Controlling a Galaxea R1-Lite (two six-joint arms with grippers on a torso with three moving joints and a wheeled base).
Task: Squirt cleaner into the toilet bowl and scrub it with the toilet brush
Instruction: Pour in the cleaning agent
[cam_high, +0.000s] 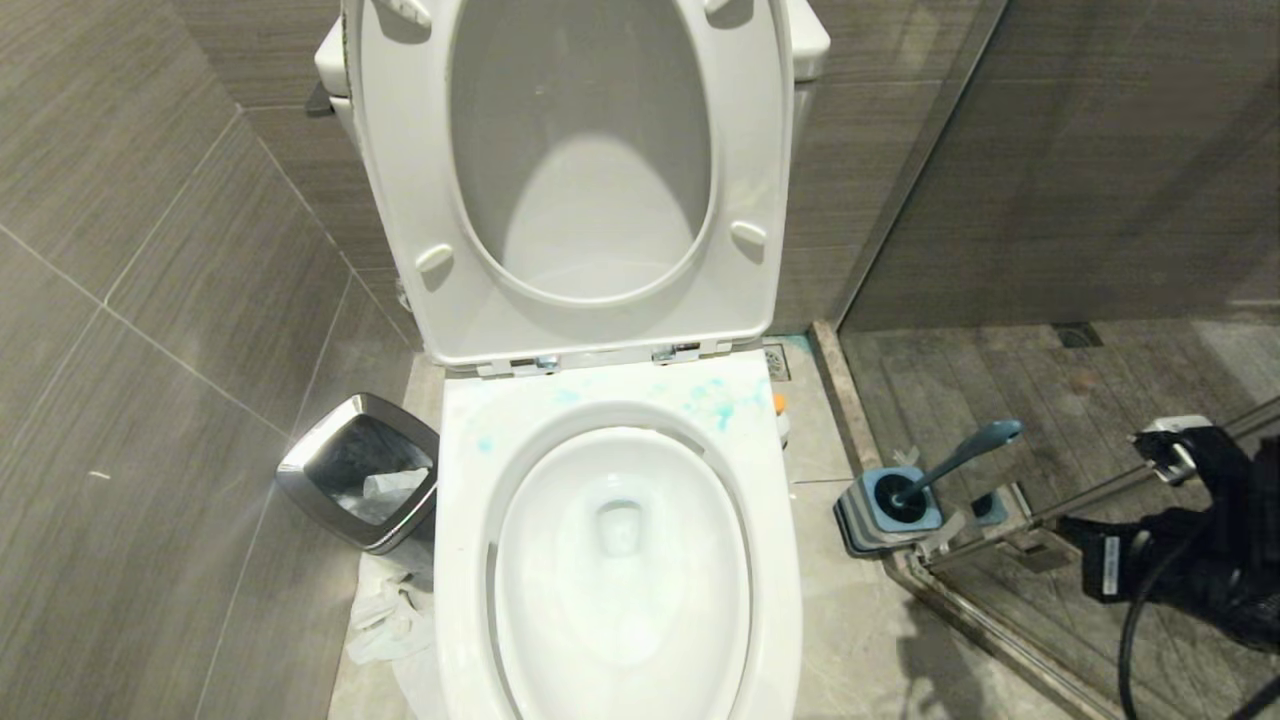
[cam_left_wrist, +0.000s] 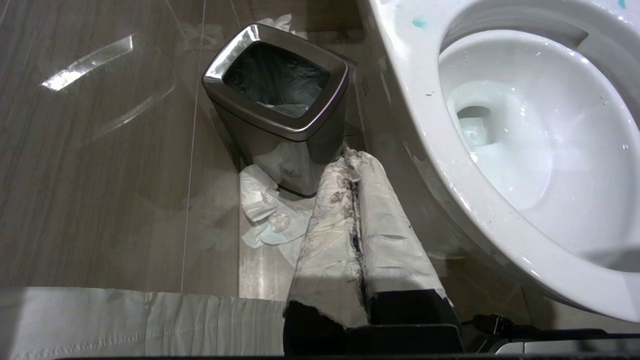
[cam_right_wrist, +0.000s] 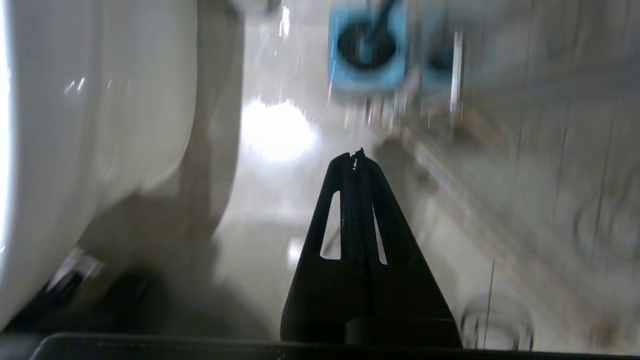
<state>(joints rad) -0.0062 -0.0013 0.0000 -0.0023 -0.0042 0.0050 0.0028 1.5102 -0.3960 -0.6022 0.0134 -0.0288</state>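
The left gripper is closed on nothing, low between the bin and the toilet bowl. Blue cleaner speckles the rim. The brush leans in its holder by the glass door. The right gripper, also closed and empty, points toward it; arriving with its 2 fingers together, it could topple the brush.

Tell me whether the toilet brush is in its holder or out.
In. The toilet brush stands with its black head sunk in the blue-grey holder on the floor beside the toilet bowl, handle leaning free; no gripper touches it.
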